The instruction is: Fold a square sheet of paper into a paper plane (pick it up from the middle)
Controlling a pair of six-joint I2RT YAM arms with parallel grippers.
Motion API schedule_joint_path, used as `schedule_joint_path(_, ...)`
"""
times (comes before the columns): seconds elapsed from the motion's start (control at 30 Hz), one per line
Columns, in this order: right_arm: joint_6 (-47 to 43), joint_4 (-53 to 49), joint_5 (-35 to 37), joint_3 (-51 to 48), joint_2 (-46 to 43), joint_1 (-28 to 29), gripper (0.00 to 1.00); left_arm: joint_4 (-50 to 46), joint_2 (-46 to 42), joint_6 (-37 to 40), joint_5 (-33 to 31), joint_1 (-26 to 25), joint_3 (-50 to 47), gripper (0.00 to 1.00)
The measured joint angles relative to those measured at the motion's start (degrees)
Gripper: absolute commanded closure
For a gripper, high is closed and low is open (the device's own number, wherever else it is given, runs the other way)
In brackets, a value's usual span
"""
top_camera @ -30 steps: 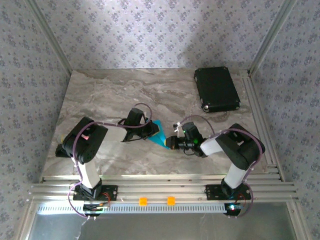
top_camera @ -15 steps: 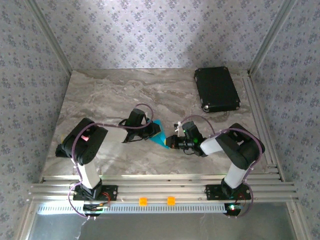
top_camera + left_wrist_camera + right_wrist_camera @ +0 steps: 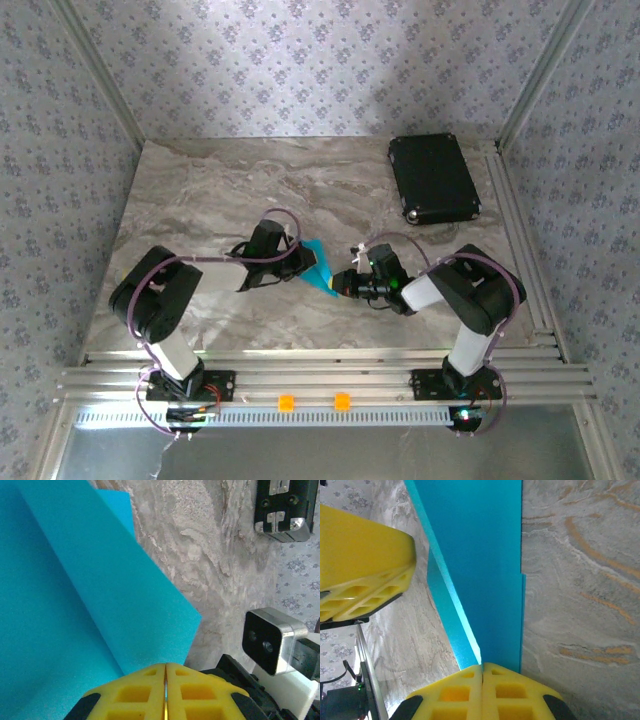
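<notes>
**The right gripper pinches the folded cyan paper: tearing and slipping are the risks**

The cyan paper (image 3: 318, 264) sits near the middle of the marble table (image 3: 200, 200), between the two arms and well apart from the black case (image 3: 433, 180) at the far right. It is already folded into layers, with one flap standing up off the marble.

The left gripper (image 3: 303, 263) has its yellow fingers (image 3: 135, 692) pressed together, but the paper passes beneath them, so it isn't pinching the sheet. The right gripper (image 3: 337, 285) is clamped on the paper, with the fold line leading straight into its closed fingers (image 3: 510, 690).

With only the right arm gripping the thin sheet, a hard pull could tear it at the pinch point. A twist of that wrist could put a stray crease in it. In the right wrist view the lower layer peeks out past the upper edge, so pressing the fold now would probably set a crooked line. The pinch catches only a narrow margin, and a quick move could slide the paper free.
</notes>
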Motion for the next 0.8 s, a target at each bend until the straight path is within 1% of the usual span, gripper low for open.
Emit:
schedule_joint_path(0.33, 0.57, 0.98, -0.59, -0.11, 0.48, -0.24, 1.00, 0.59, 2.89, -0.02, 0.63, 0.00, 1.27, 0.91)
schedule_joint_path(0.57, 0.59, 1.07, -0.96, -0.11, 0.55, -0.44, 1.00, 2.49, 3.41, -1.66, 1.31, 0.00, 1.86, 0.91)
schedule_joint_path(0.8, 0.61, 1.27, -1.53, -0.13, 0.74, -0.70, 1.00, 2.64, 6.56, -2.32, 1.86, 0.00, 3.61, 0.91)
